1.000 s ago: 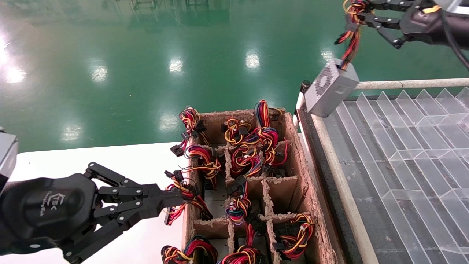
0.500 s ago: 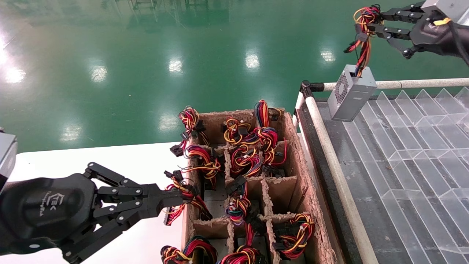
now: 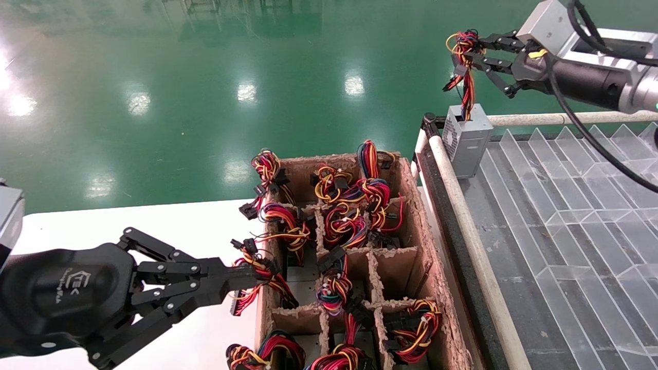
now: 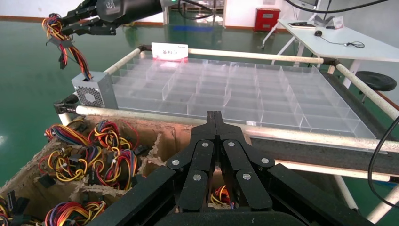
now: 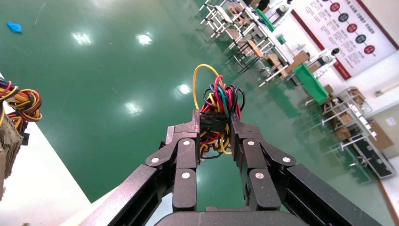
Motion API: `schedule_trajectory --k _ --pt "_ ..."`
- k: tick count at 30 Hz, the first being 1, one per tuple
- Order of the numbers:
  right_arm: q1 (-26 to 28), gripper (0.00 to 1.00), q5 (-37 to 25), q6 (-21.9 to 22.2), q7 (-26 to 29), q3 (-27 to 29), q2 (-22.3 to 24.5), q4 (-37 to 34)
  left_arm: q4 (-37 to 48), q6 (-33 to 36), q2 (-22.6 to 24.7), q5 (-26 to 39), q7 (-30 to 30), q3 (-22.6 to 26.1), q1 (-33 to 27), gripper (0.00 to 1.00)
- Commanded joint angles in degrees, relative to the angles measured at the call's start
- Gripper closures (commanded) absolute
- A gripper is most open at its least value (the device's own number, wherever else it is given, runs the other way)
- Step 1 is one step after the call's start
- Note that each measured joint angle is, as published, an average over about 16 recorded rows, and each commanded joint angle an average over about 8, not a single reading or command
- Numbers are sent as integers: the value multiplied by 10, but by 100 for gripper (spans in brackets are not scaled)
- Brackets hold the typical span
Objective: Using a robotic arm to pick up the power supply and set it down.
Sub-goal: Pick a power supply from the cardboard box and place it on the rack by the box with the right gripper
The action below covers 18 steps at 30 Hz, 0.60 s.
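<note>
The power supply (image 3: pixel 467 139), a small silver-grey box with a perforated vent, stands upright at the far left corner of the clear divider tray (image 3: pixel 565 205). Whether its base rests on the tray I cannot tell. Its red-yellow-black wire bundle (image 3: pixel 465 46) runs straight up into my right gripper (image 3: pixel 470 49), which is shut on the wires and a black plug (image 5: pixel 209 123). The left wrist view shows the same box (image 4: pixel 94 89) beside the rail. My left gripper (image 3: pixel 254 277) is shut and holds nothing, its tip in the air above the carton's left edge.
A brown pulp-card carton (image 3: pixel 416 241) with dividers holds several more wired units, between the white table (image 3: pixel 154 226) and the tray. White tube rails (image 3: pixel 462 216) frame the tray. Green floor lies beyond.
The right gripper has come down and to the left with the wires. The hanging power supply stopped swinging and now stands upright at the tray corner. The left arm has not moved.
</note>
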Motion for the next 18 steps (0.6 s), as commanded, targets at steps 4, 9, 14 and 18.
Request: schedule_trajectory --k 4,9,14,18 --pt "-6 100 5 14 -4 4 -9 -8 0 0 0 0 0 0 0 100" --pt "-9 89 3 24 -6 2 -13 -12 0 0 0 0 0 0 0 100" --pt "-6 26 -3 22 -2 -2 -14 -14 0 0 0 0 0 0 0 100" --pt "-1 0 -7 18 4 -5 -13 -15 0 0 0 0 0 0 0 100"
